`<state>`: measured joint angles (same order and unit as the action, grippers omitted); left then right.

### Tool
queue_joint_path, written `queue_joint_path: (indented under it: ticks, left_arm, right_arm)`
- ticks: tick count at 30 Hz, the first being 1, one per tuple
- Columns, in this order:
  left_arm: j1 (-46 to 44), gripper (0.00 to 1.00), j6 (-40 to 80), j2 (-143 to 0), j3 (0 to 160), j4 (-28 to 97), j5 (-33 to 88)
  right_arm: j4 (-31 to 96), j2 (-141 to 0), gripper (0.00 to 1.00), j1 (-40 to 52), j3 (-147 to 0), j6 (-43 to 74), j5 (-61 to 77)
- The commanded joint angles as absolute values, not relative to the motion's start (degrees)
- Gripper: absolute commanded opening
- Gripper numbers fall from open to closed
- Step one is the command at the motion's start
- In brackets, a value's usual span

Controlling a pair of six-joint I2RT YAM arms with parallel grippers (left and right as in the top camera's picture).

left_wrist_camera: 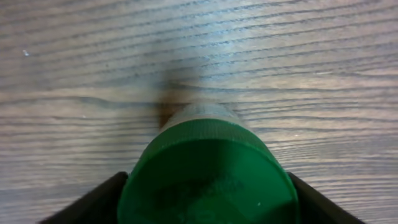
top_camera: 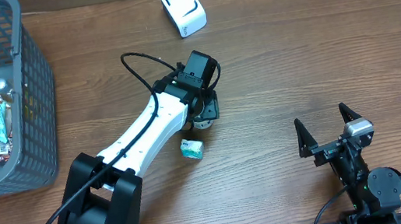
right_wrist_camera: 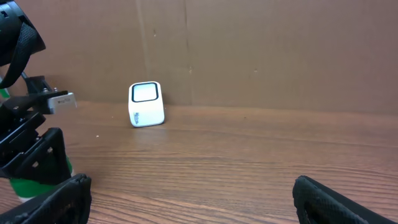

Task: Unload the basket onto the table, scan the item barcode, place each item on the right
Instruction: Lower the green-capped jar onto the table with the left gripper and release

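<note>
Item: green-capped bottle (left_wrist_camera: 208, 180) stood upright on bench (top_camera: 317, 48), robot-side of scanner (top_camera: 183, 8), well apart | left fingers (left_wrist_camera: 99, 202) flanked its cap; clamped or not, cannot tell | right fingers (right_wrist_camera: 336, 202) wide, empty, farther from scanner.

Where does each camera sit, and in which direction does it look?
Overhead: above the table, looking straight down; the left arm and the open right gripper show.
Left wrist: on the left arm, looking closely at a green lid and the wood; its own fingers flank the lid.
Right wrist: low over the table, looking level toward the white scanner and a brown wall; its own fingers show in the bottom corners.
Shared: overhead and right wrist both show the scanner and the left arm.
</note>
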<state>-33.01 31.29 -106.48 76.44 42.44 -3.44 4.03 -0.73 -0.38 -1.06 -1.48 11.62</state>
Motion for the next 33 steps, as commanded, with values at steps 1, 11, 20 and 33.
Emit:
queue_joint_path:
  ticks: [1,11,20,33]
  left_arm:
    - [-33.36,0.82,34.13,-105.56,77.06,43.64,-1.91]
    - [-33.04,1.0,26.7,-101.89,87.9,60.03,-2.68]
    - [-33.12,0.84,25.69,-101.91,82.56,66.61,-1.87]
    - [-33.45,0.47,25.65,-101.91,75.53,63.18,1.5]
  right_arm:
    - [3.73,-0.16,1.0,-0.6,-0.45,-1.58,11.66]
    - [3.73,-0.16,1.0,-0.6,-0.45,-1.61,11.64]
    - [3.73,-0.16,1.0,-0.6,-0.45,-1.61,11.66]
    - [3.73,-0.16,1.0,-0.6,-0.45,-1.58,11.66]
